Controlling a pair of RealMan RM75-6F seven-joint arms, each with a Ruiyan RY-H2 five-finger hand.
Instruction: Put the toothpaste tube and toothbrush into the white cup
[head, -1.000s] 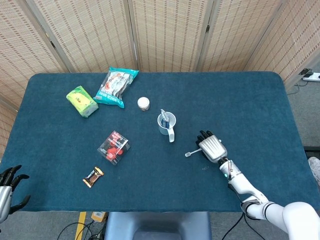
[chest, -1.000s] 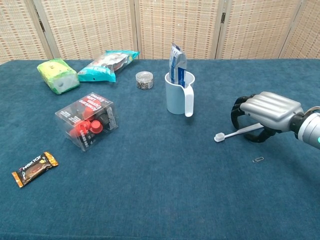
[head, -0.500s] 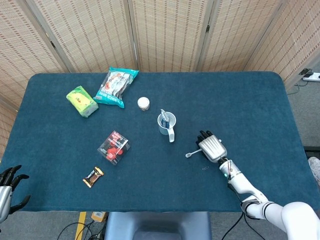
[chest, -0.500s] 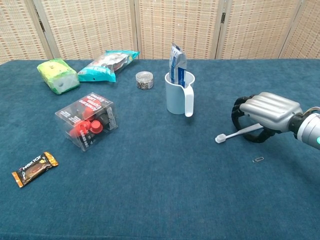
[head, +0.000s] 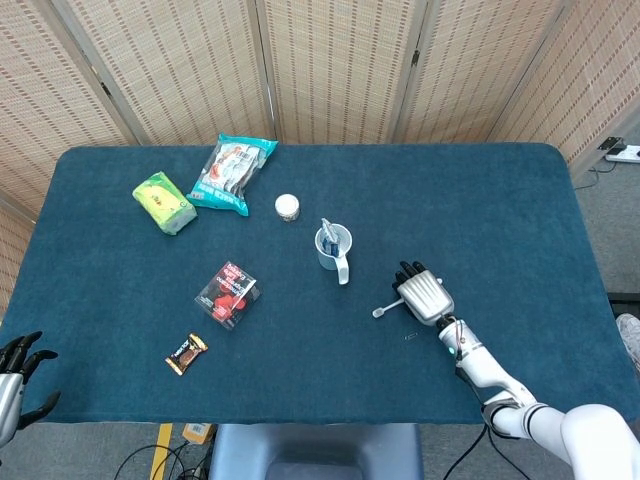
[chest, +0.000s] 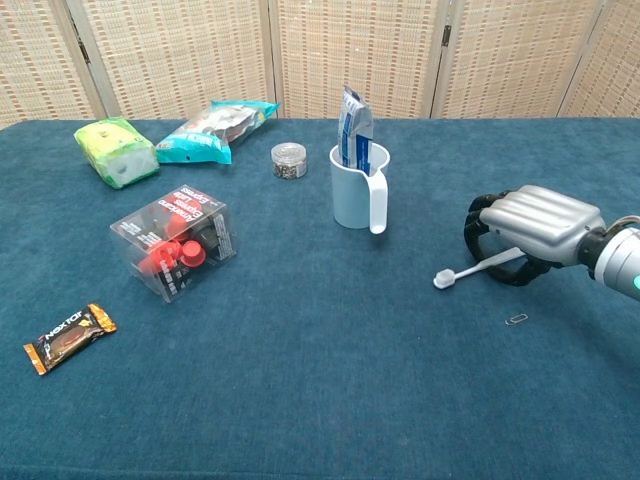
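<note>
A: Where does the toothbrush (chest: 478, 266) sit now?

B: On the table (head: 480, 200), toward the front right corner, its handle under the curled fingers (chest: 480, 228) of the right hand (chest: 535, 232), its head pointing left toward the white cup (chest: 357, 188). The brush looks tipped, head low near the cloth. I judge the hand has closed on the handle, though the contact itself is hidden beneath the palm.

A: And the toothpaste tube (chest: 353, 128)?

B: Upright inside the cup already, near the middle of the table. So half the task looks done; the step in hand is picking up the brush.

A: What does the next move call for?

B: A firm hold, a lift clear of the cloth, then a carry left to the cup's mouth with the brush turned nearer vertical, so it drops in beside the tube without knocking the cup's handle.

A: Any change from a second ago?

B: Slight. The brush head has crept a little to the right, toward the hand; the hand itself has barely shifted. Cup and tube are unmoved.

A: The left hand (head: 18, 362)?

B: At the front left corner, over the table's edge, fingers apart, holding nothing.

A: Anything nearby?

B: A small paperclip (chest: 516, 319) lies just in front of the right hand.
</note>
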